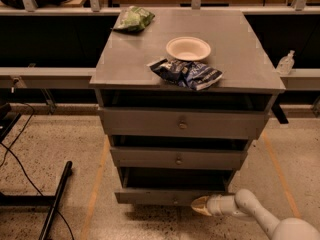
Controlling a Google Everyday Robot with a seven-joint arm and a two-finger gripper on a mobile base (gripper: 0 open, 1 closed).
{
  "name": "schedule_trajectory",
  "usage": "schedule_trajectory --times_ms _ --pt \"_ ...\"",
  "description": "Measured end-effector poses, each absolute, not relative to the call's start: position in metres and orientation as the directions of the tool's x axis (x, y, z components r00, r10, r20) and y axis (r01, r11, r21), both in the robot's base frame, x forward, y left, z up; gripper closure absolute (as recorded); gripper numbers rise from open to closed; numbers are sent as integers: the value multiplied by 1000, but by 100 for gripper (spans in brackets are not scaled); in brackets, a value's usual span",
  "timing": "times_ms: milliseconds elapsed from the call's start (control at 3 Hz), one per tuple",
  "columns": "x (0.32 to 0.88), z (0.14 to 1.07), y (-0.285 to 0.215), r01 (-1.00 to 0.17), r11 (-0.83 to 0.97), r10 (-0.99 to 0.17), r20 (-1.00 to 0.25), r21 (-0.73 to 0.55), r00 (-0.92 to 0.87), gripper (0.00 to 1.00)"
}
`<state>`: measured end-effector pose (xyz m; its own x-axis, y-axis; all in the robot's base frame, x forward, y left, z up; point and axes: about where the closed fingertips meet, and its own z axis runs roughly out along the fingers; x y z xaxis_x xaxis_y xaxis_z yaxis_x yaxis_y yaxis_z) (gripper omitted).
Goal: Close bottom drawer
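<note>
High front view, gripper (201, 204) bottom-right

Grey bottom drawer (150, 196); white, tan-tipped end effector (199, 204) at drawer front.

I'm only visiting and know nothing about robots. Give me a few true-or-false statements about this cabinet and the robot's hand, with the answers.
1. A white bowl sits on the cabinet top. True.
2. The gripper hovers over that bowl. False: it is low, near the floor, by the front of the bottom drawer, toward its right end.
3. The bottom drawer stands partly open. True.
4. The blue bag lies inside the bowl. False: it lies on the cabinet top, in front of the bowl.
</note>
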<state>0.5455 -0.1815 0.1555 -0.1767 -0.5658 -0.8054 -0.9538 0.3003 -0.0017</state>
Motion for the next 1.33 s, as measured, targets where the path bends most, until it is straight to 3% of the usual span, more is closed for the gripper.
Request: schedule_trajectory --times_ms 1333 --pt "576 163 -182 -947 319 -570 -805 -31 -165 100"
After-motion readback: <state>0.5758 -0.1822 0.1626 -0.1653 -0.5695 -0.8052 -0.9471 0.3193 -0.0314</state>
